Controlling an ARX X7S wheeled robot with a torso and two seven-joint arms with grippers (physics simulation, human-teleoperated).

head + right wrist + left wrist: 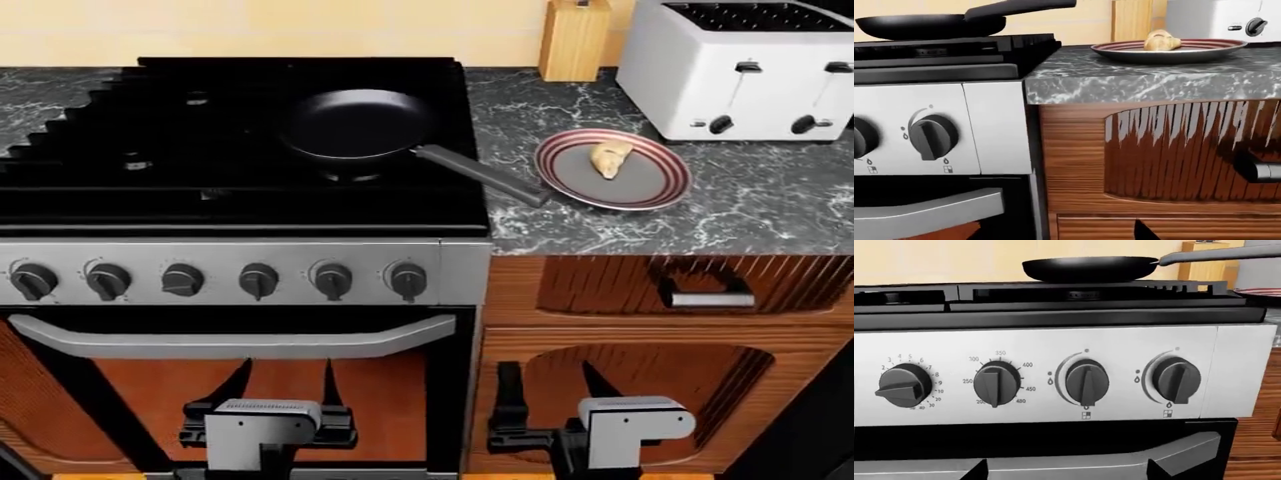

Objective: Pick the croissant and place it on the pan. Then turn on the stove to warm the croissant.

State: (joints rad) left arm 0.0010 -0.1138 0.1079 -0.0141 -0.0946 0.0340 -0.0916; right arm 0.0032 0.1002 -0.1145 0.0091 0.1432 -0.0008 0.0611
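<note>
Both grippers, left (284,385) and right (547,385), gape wide; croissant (610,157) on plate (654,190)

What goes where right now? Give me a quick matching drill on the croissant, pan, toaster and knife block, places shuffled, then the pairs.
Things:
1. croissant
2. pan
3. toaster
4. knife block

Places:
A. on the stove grate
B. back of the counter, behind the plate
C. on the red-rimmed plate
D. at the wall, between stove and toaster

Pairs: 1-C, 2-A, 3-B, 4-D
</note>
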